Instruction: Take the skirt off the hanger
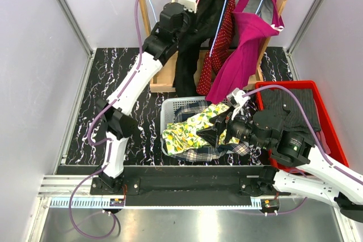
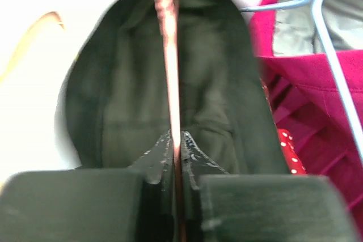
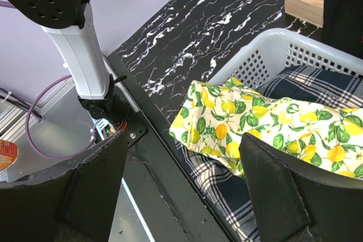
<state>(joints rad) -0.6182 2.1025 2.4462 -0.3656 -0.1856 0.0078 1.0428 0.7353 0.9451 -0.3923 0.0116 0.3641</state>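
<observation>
While clamped tight on the pink hanger [image 2: 169, 66] with the left gripper [image 2: 177, 143] up at the wooden rack [image 1: 161, 83], looks to be at the hanger-steadying step. Leaves the black skirt [image 1: 190, 49] draped on that hanger, just beside a red dotted garment [image 1: 224, 26]. Hovers with the right gripper [image 1: 211, 131] spread wide and empty over the lemon-print cloth [image 3: 255, 117] in the white basket [image 3: 266, 49]. Calls next, probably, for raising that open gripper to the skirt, pinching the fabric and drawing it down and off.

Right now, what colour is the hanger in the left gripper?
Pink hanger, best in left wrist view.
</observation>
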